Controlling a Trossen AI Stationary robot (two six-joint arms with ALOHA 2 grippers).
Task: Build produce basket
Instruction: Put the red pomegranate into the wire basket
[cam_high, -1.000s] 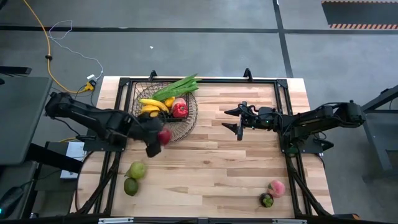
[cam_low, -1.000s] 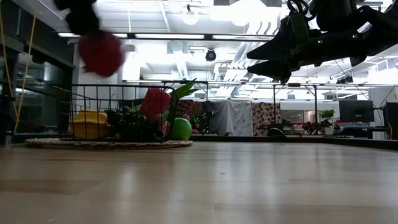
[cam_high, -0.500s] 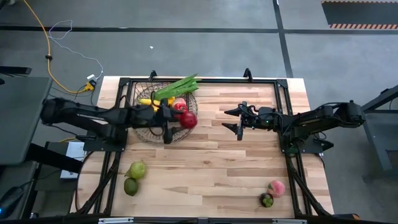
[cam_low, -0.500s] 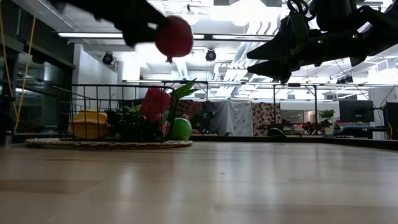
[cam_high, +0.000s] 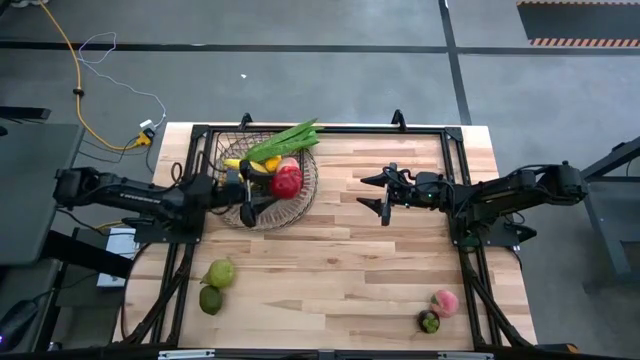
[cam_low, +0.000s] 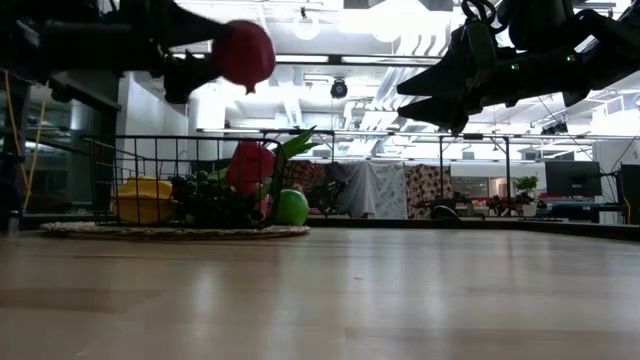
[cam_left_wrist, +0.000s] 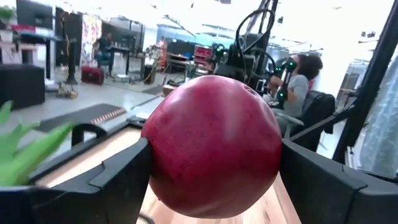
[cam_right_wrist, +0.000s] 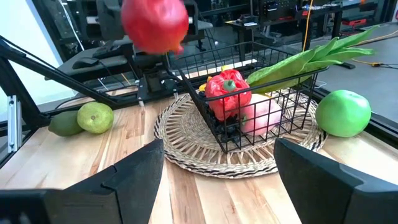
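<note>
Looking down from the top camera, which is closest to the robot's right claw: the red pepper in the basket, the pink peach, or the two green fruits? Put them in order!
From the right gripper, in the high view:
1. The red pepper in the basket, toward the left arm's side.
2. The pink peach, near the table's front edge on the right arm's side.
3. The two green fruits, at the front on the left arm's side.

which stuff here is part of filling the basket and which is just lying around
Part of the job:
- basket, already holding bananas, a red pepper and leafy stalks
- red fruit, held by the left gripper above the basket
- two green fruits on the table
- pink fruit and dark fruit
- right gripper, waiting open mid-table

Lying about:
- yellow cable on the floor
</note>
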